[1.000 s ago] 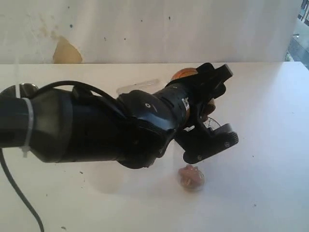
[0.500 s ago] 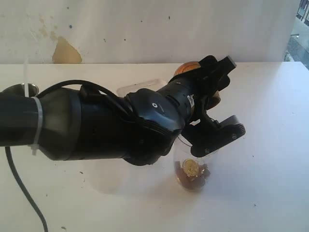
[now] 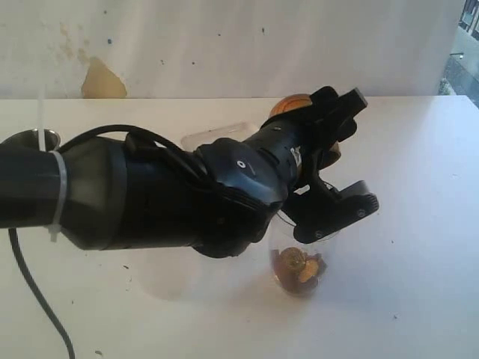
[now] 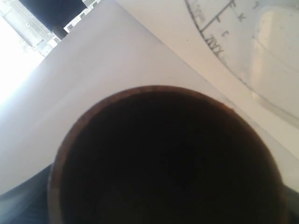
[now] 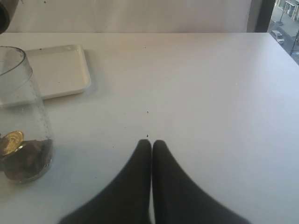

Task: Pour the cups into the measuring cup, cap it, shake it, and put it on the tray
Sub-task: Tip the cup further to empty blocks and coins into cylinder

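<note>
My left gripper (image 3: 337, 157) is shut on the brown wooden cup (image 3: 288, 106), held tipped on its side above the clear measuring cup (image 3: 299, 269). The measuring cup stands on the table with brown and gold-wrapped pieces in its bottom (image 5: 21, 156). In the left wrist view the wooden cup's dark mouth (image 4: 168, 158) fills the frame, with the measuring cup's printed scale (image 4: 219, 28) beyond it. The steel tumbler (image 3: 41, 138) stands at the far left. The white tray (image 5: 58, 70) lies beyond the measuring cup (image 5: 21, 116). My right gripper (image 5: 152, 142) is shut and empty over bare table.
The white tray (image 3: 217, 133) sits behind the left arm. The bulky black left arm (image 3: 150, 198) hides much of the table's middle. The white table (image 5: 210, 93) stretches wide around the right gripper, with a window edge at the far right.
The left arm has risen slightly with the tipped wooden cup. More pieces, one gold-wrapped, have dropped into the measuring cup's bottom.
</note>
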`<state>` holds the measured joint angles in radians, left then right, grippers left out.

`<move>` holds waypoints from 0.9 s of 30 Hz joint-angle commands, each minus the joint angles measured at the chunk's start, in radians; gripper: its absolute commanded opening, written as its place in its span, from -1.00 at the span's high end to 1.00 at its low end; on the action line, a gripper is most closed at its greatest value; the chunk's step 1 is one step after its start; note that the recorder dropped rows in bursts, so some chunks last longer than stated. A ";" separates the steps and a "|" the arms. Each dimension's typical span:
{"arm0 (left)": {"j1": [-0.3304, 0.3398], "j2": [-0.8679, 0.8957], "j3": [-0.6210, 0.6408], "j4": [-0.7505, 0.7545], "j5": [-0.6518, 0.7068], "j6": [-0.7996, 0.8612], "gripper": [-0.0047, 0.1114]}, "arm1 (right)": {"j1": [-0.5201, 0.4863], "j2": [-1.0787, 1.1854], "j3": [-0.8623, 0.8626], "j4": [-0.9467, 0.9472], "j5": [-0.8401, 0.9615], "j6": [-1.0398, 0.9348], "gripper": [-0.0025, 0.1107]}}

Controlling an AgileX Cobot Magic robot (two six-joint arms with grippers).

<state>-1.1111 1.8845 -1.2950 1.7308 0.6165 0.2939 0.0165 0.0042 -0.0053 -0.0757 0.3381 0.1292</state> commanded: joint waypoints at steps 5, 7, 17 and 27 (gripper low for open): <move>-0.040 -0.011 -0.010 0.014 0.033 0.000 0.92 | -0.005 -0.004 0.005 -0.003 -0.001 0.005 0.96; -0.040 -0.011 -0.010 0.014 0.045 0.001 0.92 | -0.005 -0.004 0.005 -0.003 -0.001 0.005 0.96; -0.077 -0.022 -0.010 0.014 0.045 0.026 0.92 | -0.005 -0.004 0.005 -0.003 -0.001 0.005 0.96; -0.119 -0.023 0.003 -0.042 0.143 0.049 0.92 | -0.005 -0.004 0.005 -0.003 -0.001 0.005 0.96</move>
<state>-1.2141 1.8781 -1.2930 1.7081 0.7152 0.3413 0.0165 0.0042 -0.0053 -0.0757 0.3381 0.1309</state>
